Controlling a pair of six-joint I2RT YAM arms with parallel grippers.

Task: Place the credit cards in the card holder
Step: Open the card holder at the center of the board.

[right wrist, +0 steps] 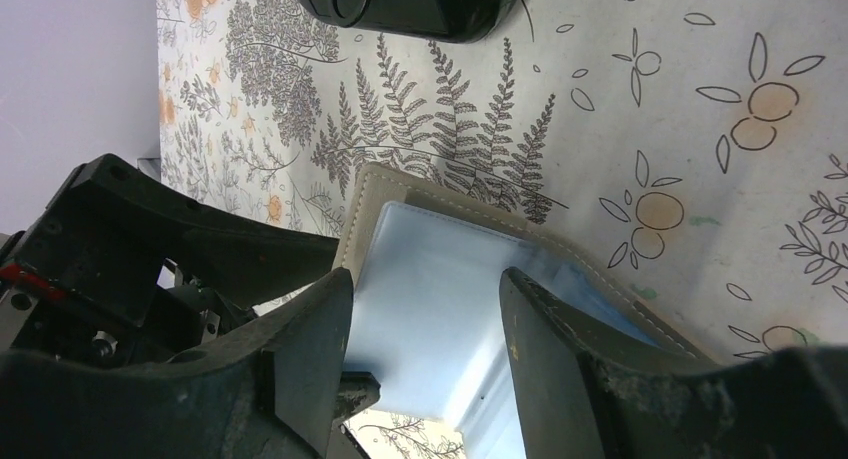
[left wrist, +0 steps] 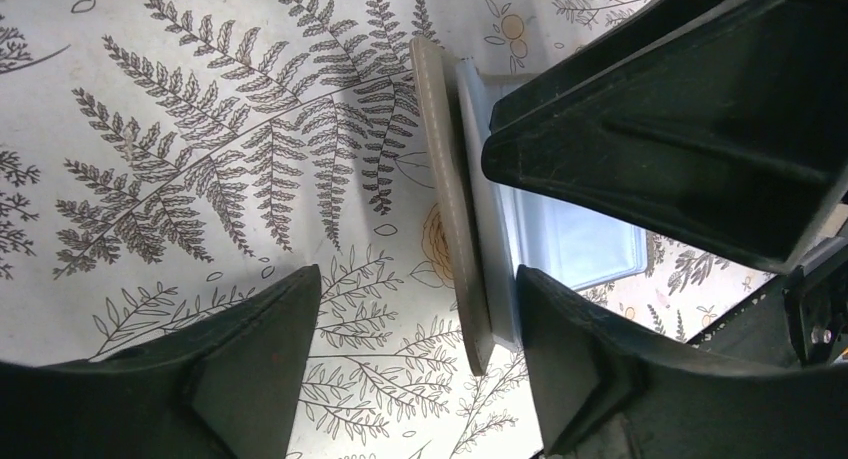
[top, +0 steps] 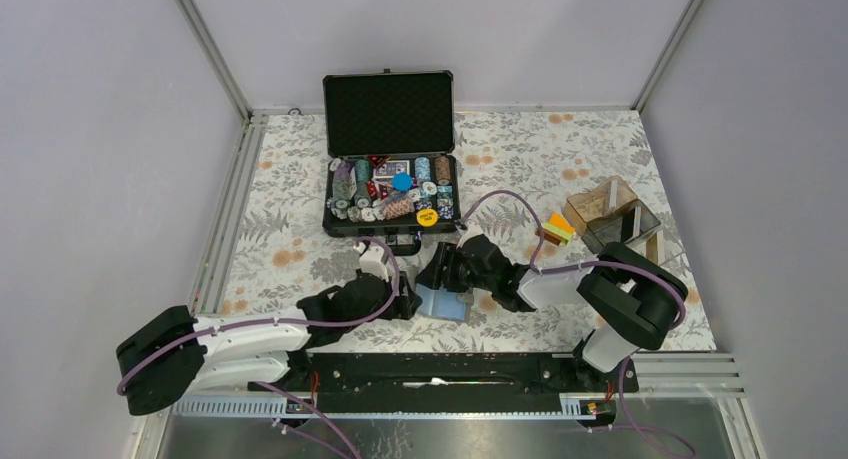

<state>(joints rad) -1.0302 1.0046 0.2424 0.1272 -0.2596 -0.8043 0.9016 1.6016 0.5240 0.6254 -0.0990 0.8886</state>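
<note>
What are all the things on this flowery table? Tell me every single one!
card holder: one, grey with a light blue inside, near the front edge, in the middle
credit cards: a small stack, orange, yellow and green, right side, next to the clear box
clear box: one, brownish and see-through, right side
chip case: one, black, lid open, back middle
poker chips: many, mixed colours, inside the chip case
tablecloth: one, white with ferns and orange flowers, covering the table
left end effector: one, black, open, at the card holder's edge
right end effector: one, black, open, over the card holder's blue panel
</note>
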